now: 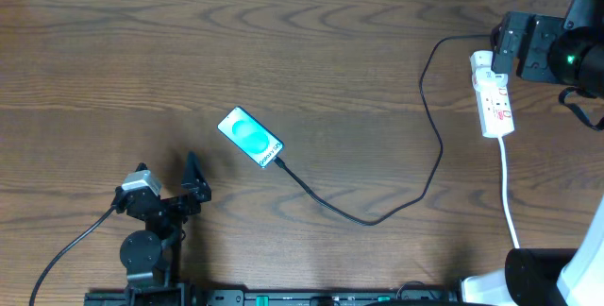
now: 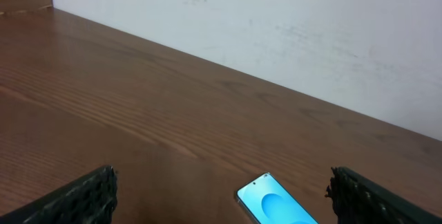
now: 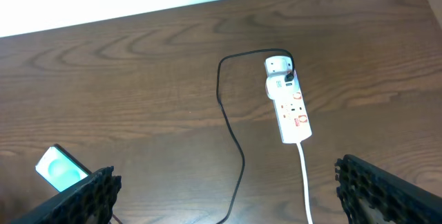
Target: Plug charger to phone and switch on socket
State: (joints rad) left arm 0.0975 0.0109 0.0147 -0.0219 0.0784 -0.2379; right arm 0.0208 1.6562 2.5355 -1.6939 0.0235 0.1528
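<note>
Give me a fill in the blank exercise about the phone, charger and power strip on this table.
The socket has a ____ cord.
The charger cable is ____.
The phone lies nearer the ____ gripper.
The left gripper and right gripper both stand ____.
Missing words: white, black, left, open.

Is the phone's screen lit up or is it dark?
Lit up. The phone lies flat on the table, and its screen glows teal and white in all three views.
</note>
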